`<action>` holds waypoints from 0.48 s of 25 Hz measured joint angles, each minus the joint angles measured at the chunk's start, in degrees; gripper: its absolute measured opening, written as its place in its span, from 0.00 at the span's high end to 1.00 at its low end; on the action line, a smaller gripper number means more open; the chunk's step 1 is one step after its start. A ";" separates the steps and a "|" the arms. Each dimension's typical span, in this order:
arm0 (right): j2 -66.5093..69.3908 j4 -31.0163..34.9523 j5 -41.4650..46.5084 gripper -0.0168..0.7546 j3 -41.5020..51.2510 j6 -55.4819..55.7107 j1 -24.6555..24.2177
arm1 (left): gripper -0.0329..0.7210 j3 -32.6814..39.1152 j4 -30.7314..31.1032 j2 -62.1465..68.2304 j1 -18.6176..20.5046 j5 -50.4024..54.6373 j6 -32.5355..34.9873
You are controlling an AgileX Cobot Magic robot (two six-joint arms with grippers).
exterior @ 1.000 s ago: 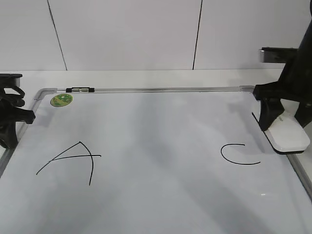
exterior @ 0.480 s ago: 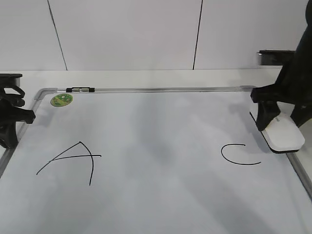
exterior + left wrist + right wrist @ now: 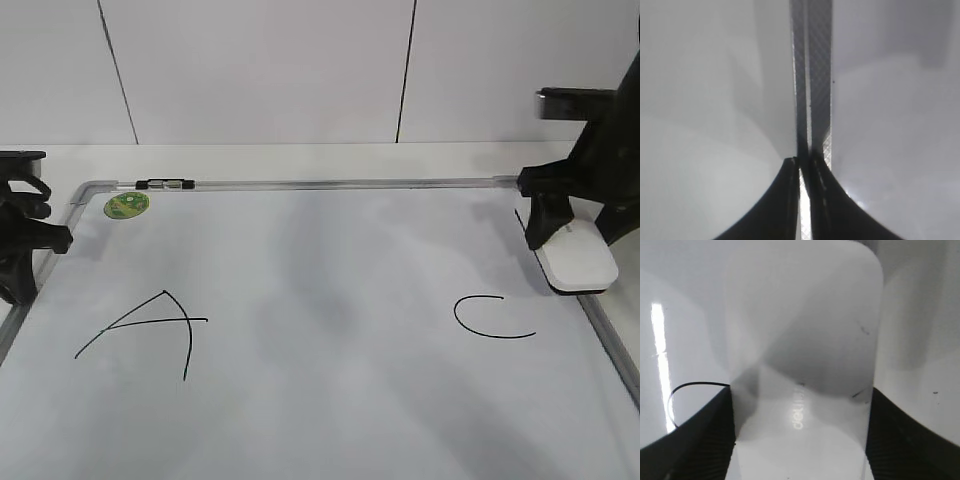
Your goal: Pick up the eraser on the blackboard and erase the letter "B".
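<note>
The white eraser [image 3: 577, 262] lies at the right edge of the blackboard [image 3: 320, 400], between the black fingers of my right gripper [image 3: 575, 240]. In the right wrist view the eraser [image 3: 800, 340] fills the space between the fingers, and my right gripper [image 3: 800, 405] is shut on it. No letter "B" shows; the board between the black "A" [image 3: 150, 325] and the black "C" [image 3: 485, 318] is blank. My left gripper [image 3: 20, 250] is shut and empty at the board's left edge; in the left wrist view it [image 3: 802, 162] hangs over the silver frame [image 3: 817, 75].
A round green sticker [image 3: 126, 205] sits at the board's far left corner. A small black-and-silver marker [image 3: 165, 184] lies on the far frame rail. Part of the "C" [image 3: 690, 386] shows left of the eraser in the right wrist view. A white wall stands behind the table.
My right gripper and the eraser have moved slightly back along the board's right edge, away from the "C". The left arm has not moved.
</note>
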 joint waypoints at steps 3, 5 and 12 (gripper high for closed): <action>0.11 0.00 -0.90 0.28 0.00 0.00 -0.32 | 0.93 0.00 -0.08 0.00 0.00 0.00 0.00; 0.57 0.95 -1.00 0.28 0.00 -0.39 -0.32 | 0.93 0.00 -0.08 0.00 0.00 0.00 0.00; 2.47 2.92 0.89 0.28 0.00 -1.47 -0.32 | 0.93 0.00 -0.08 0.00 0.00 -0.10 0.00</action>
